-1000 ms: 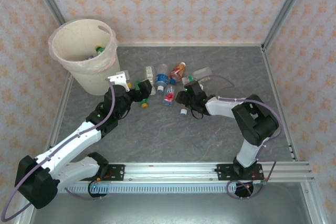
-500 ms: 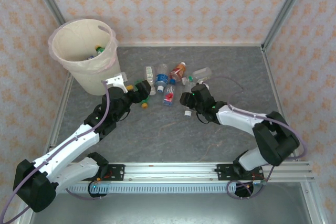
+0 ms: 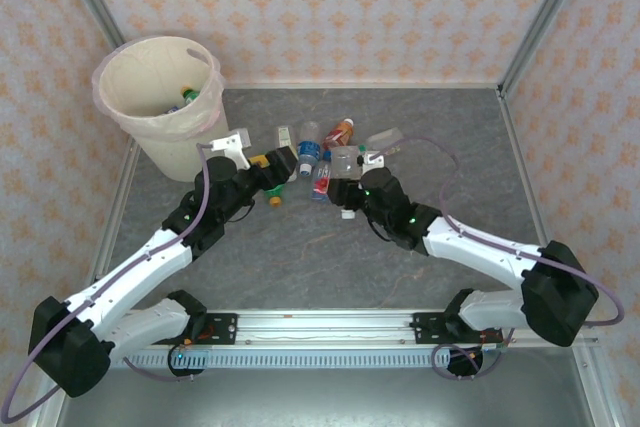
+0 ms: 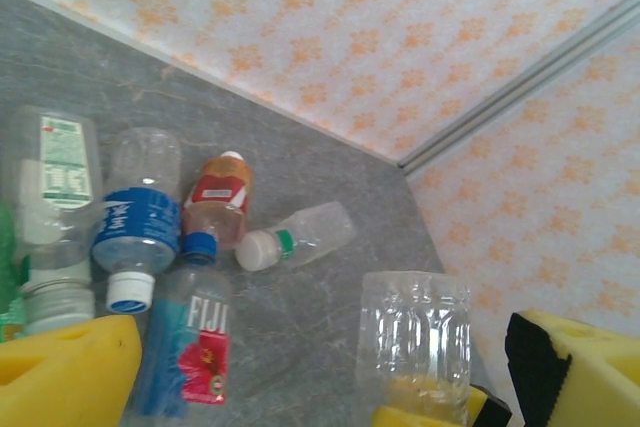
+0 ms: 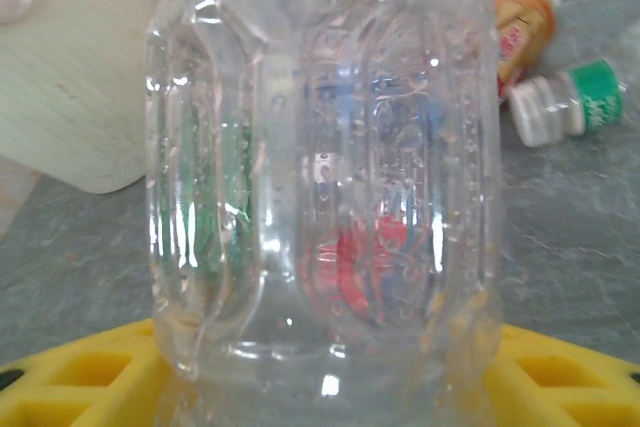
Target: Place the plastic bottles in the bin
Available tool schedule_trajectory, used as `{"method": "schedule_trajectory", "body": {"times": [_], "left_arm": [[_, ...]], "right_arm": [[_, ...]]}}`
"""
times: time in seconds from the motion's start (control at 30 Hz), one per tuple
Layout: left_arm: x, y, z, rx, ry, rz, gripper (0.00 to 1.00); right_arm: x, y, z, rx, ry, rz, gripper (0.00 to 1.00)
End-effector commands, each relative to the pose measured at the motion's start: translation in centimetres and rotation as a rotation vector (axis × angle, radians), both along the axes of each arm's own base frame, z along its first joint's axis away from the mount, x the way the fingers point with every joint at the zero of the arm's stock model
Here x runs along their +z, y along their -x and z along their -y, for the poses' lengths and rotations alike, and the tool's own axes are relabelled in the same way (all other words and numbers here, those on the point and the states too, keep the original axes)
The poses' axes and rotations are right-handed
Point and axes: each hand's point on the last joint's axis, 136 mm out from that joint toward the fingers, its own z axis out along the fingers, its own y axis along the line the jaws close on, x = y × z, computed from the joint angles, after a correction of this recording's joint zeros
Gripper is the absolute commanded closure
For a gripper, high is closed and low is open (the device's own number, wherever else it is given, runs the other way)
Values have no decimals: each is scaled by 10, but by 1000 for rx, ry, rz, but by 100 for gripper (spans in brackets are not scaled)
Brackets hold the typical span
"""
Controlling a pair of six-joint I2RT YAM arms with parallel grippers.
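Observation:
My right gripper (image 3: 350,175) is shut on a clear ribbed plastic bottle (image 3: 345,158), holding it above the table; the bottle looms in the right wrist view (image 5: 320,167) between the yellow pads (image 5: 80,382). My left gripper (image 3: 276,169) stands open just left of it, with nothing between its pads (image 4: 60,377). Several bottles lie at the table's back: a blue-labelled one (image 3: 308,152), an orange one (image 3: 340,133), a white-capped clear one (image 3: 385,138). The cream bin (image 3: 165,152) stands at the back left with bottles inside.
A green bottle with a yellow cap (image 3: 262,161) lies under my left wrist. The held bottle's white cap (image 3: 347,213) sticks out below my right gripper. Patterned walls and metal posts enclose the table on three sides.
My right arm has risen, and its jaws have closed further on the clear bottle. My left gripper has crept up and to the right toward the pile.

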Motion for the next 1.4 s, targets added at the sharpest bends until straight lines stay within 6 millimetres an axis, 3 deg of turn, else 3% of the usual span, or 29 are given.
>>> {"method": "schedule_trajectory", "body": {"times": [0.0, 0.33, 0.63, 0.97, 1.1, 1.23, 1.37], "left_arm": [[34, 3, 17, -86, 77, 84, 6], [25, -1, 36, -170, 89, 58, 11], [25, 13, 61, -328, 88, 86, 12], [-8, 16, 82, -415, 27, 0, 14], [-9, 19, 90, -453, 26, -4, 21], [-3, 15, 87, -423, 13, 7, 31], [9, 10, 79, -374, -12, 35, 36]], "right_arm": [[27, 4, -9, 35, 24, 144, 39], [43, 36, -45, 162, 95, 278, 39], [40, 35, -57, 192, 108, 259, 39], [49, 36, -65, 221, 102, 266, 39], [49, 35, -67, 228, 108, 268, 40], [48, 34, -66, 220, 116, 269, 39], [48, 31, -61, 192, 122, 270, 25]]}}
